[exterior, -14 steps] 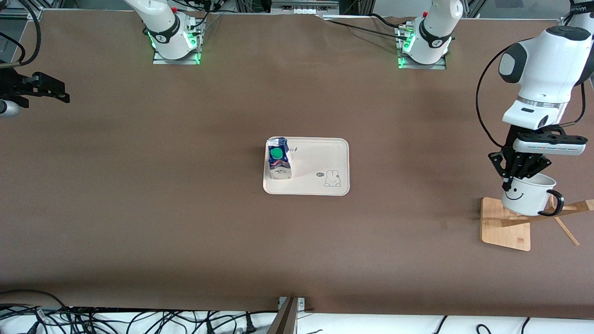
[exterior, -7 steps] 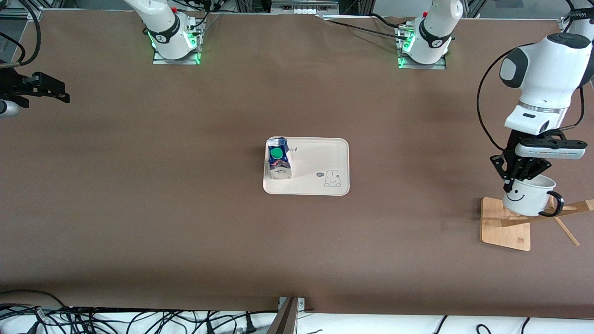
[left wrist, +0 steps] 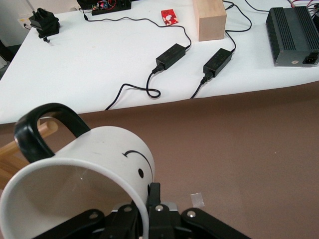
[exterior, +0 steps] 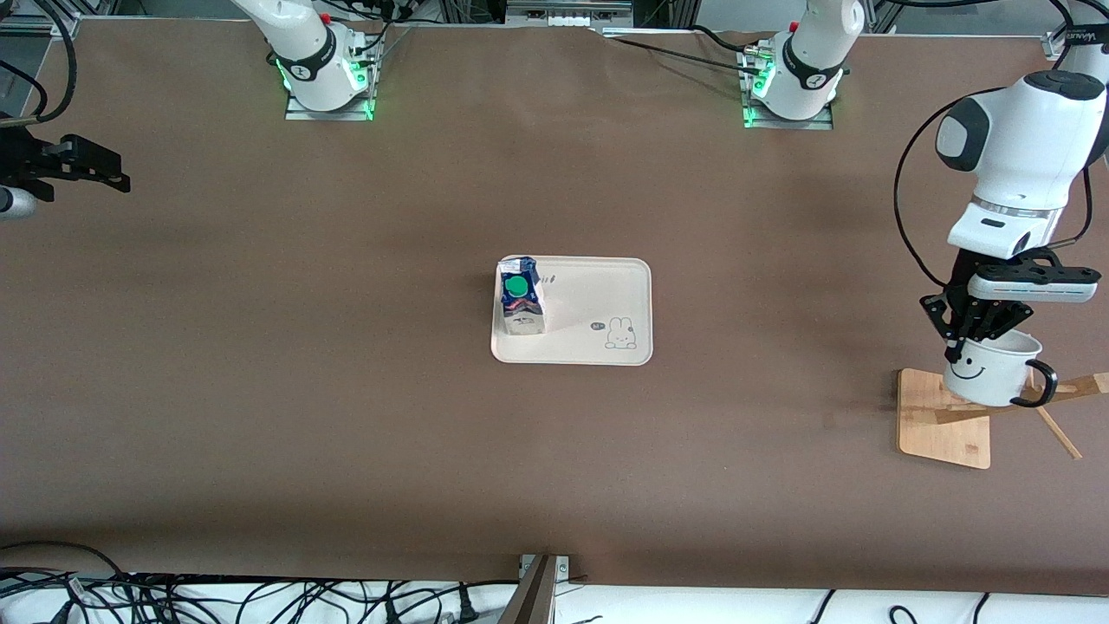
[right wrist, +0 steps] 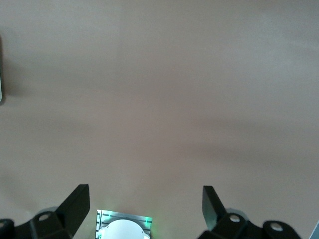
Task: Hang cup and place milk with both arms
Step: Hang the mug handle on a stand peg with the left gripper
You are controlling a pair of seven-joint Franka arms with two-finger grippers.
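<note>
The right gripper (exterior: 117,178) waits over the bench's right-arm end, jaws wide apart and empty. The milk (exterior: 520,303) stands on the tray (exterior: 598,286). Over the wooden rack (exterior: 944,420), the left gripper (exterior: 963,340) has its jaws clamped on the cup (exterior: 992,368) rim.

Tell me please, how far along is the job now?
Done: the milk stands on the tray. In hand: the left gripper grips the cup by its rim over the wooden rack, handle at a peg. Left: release it. The right gripper, open, waits at its end.
</note>
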